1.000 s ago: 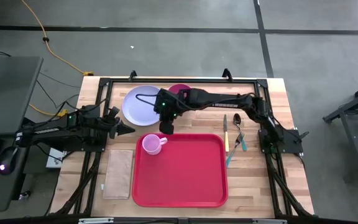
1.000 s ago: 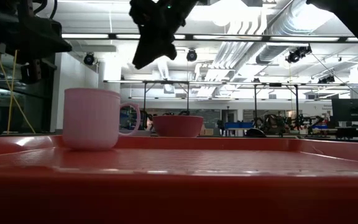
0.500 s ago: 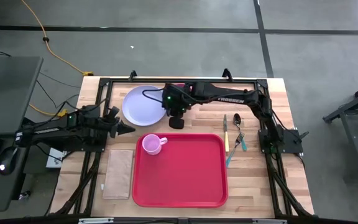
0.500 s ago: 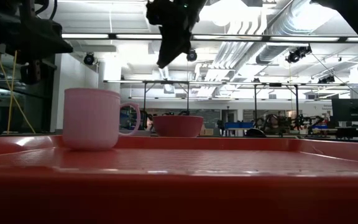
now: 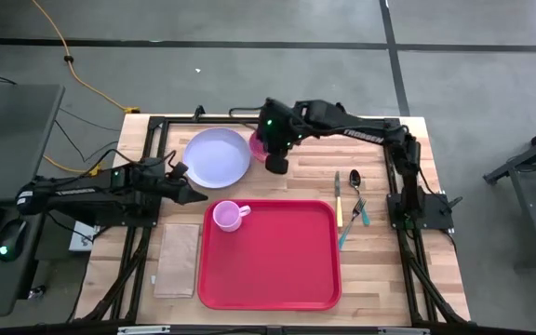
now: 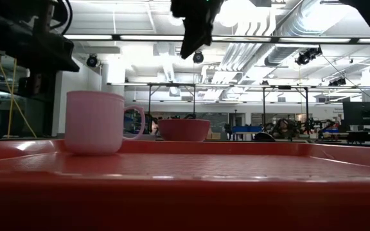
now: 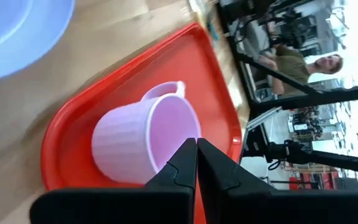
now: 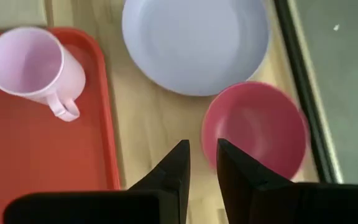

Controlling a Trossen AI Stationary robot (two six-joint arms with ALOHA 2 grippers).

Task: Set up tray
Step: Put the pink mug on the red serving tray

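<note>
Since a second ago the right gripper (image 5: 276,164) has pulled back from over the tray's far edge and now hangs above the pink bowl (image 5: 261,144), while the left arm has slid a bit, its gripper (image 5: 196,197) sitting just off the tray's left far corner near the mug. So, the red tray (image 5: 277,270) is in the middle of the table toward the near side, and the only thing on it so far is the pink mug (image 5: 228,216), tucked in its far left corner. Everything else is off it: the lavender plate (image 5: 216,156) and the bowl sit side by side on the wood beyond the tray, the knife (image 5: 338,197), spoon (image 5: 356,191) and fork (image 5: 352,221) lie in a bunch to its right, and the tan napkin (image 5: 178,259) is flat just beside its left edge. Right gripper's fingers (image 8: 174,163) are a small gap apart with nothing between them, pointed down at the bowl's rim; the left one's are pressed together, empty. Looks like early days honestly, one item placed and maybe six to go, and the bowl seems to be next.
</note>
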